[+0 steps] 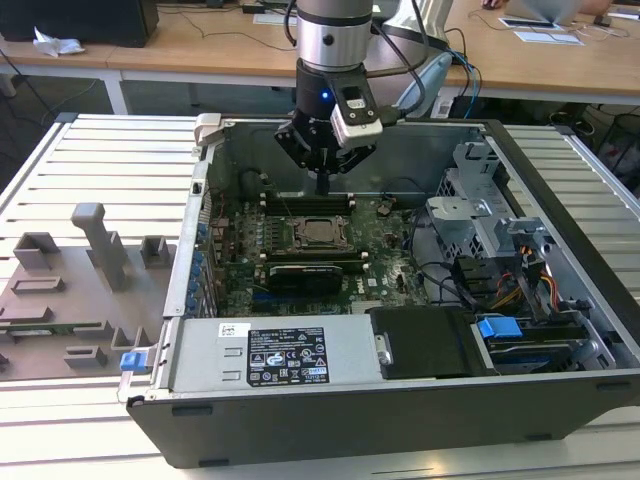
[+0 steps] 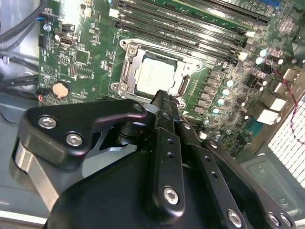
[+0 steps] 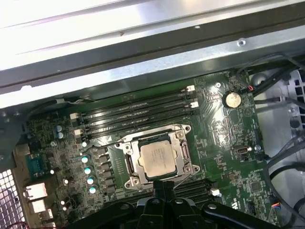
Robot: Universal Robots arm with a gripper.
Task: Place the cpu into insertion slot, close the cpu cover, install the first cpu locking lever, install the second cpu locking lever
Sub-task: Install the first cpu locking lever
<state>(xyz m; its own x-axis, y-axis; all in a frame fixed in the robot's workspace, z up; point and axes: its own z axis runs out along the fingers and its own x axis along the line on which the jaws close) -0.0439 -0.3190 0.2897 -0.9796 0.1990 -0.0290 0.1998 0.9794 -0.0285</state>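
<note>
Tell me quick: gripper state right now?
Gripper: closed, holding nothing, tip close to the cpu.

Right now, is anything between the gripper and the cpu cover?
Nothing visible does. In the first wrist view the gripper hangs at the edge of the cpu cover, which lies flat around the cpu.

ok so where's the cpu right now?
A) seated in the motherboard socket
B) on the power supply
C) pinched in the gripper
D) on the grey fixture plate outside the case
A: in the first wrist view the cpu sits in place on the motherboard, framed by the cpu cover, with the shut gripper empty beside it.
</note>
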